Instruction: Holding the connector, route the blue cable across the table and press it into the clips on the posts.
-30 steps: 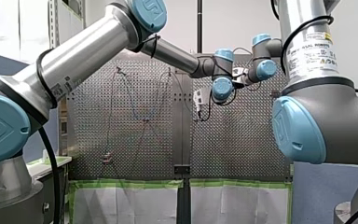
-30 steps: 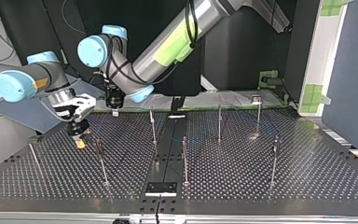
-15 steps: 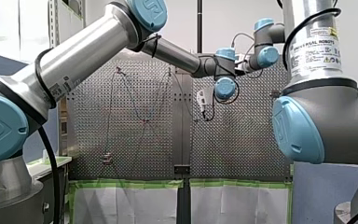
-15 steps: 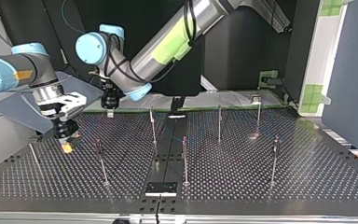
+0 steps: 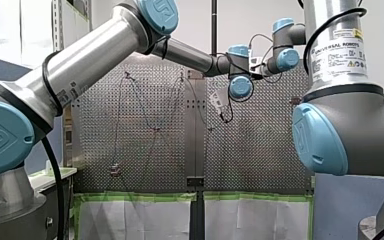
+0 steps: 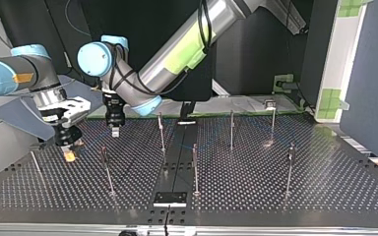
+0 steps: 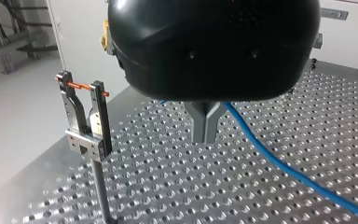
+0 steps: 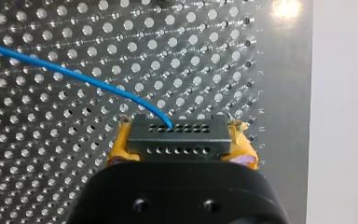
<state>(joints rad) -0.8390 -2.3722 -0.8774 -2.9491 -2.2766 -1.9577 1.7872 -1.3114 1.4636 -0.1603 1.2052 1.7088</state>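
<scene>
Right tool (image 8: 181, 142) clamped on the black connector (image 8: 177, 133), yellow pads at both its ends. The blue cable (image 8: 74, 70) leaves the connector's face and arcs off ahead over the tabletop (image 8: 51, 177). Left tool (image 7: 206, 137): metal fingers drawn together, cable crossing at their root — pinched or merely behind, cannot tell. Nearest clip (image 7: 85, 116) stands on its post just beside the left tool, no blue in it. Judgement: hold light tension from the connector, lay the cable over the clip's mouth, press straight down. The tabletop edge runs close beside the right tool — little room there; open perforated surface lies ahead of both.
</scene>
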